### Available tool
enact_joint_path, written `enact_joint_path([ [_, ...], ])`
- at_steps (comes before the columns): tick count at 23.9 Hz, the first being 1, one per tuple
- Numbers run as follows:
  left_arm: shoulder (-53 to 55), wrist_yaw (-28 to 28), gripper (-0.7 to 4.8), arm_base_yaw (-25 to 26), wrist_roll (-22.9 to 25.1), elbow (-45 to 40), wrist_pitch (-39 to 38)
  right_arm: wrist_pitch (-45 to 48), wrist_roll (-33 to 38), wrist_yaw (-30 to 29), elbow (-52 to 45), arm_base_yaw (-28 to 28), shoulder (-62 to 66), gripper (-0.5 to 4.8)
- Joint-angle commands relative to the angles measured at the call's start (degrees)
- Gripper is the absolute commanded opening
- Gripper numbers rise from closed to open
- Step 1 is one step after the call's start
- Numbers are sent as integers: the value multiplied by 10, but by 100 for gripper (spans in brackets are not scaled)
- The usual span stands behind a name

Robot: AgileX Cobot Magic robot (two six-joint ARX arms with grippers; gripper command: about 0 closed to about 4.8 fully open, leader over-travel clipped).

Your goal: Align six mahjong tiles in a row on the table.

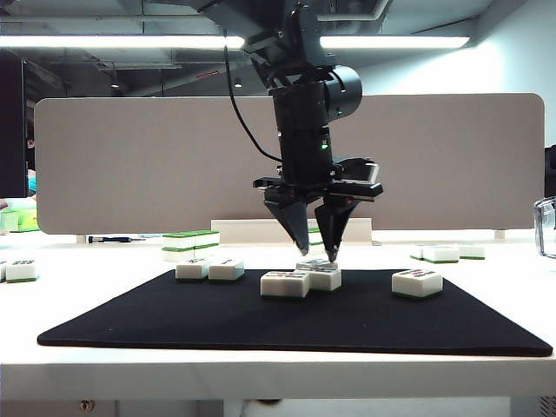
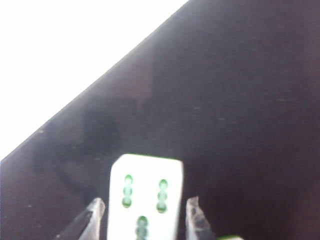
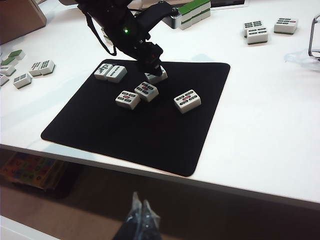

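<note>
Left gripper (image 2: 145, 220) straddles a green-dotted mahjong tile (image 2: 146, 192) on the black mat (image 2: 225, 100) — fingers apart, not clamped; right gripper (image 3: 140, 216) parked off-table, fingertips together.

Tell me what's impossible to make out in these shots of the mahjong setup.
- The full face of the tile at the left gripper: left wrist view is blurred and its lower edge crops the tile.
- That tile's face in the right wrist view: the left arm covers it.
- Marks on the other mat tiles: too small.
- Right gripper: partly cropped, fingers together.
</note>
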Motion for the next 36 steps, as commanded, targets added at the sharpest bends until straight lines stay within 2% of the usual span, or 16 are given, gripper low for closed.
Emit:
enact_joint_path([
  [1,7,16,220,8,2,2,0,10,-1,-1,2,0,-6,-1],
  [3,10,38,219,9,0,2,1,10,-1,-1,2,0,-6,-1],
  [6,11,38,205,11,0,2,1,10,-1,-1,2,0,-6,-1],
  [7,11,38,189,11,0,2,0,10,-1,0,2,0,-6,-1],
  [8,11,39,141,11,-1,2,-3,10,-1,-1,2,0,-6,-1],
  [10,11,38,96,11,-3,2,-11,10,-1,-1,2,0,-6,-1],
  [15,6,36,96,18,-45,3,-61,10,-1,-1,2,0,-6,-1],
  [18,3,34,97,37,-96,3,-95,10,-1,-1,2,0,-6,-1],
  [22,3,34,97,63,-130,3,-111,10,-1,0,2,0,-6,-1],
  [29,3,34,98,72,-140,3,-138,10,-1,1,2,0,-6,-1],
  [33,3,38,182,72,-144,3,-141,10,-1,1,2,0,-6,-1],
  [36,0,38,188,72,-144,3,-142,10,-1,1,2,0,-6,-1],
])
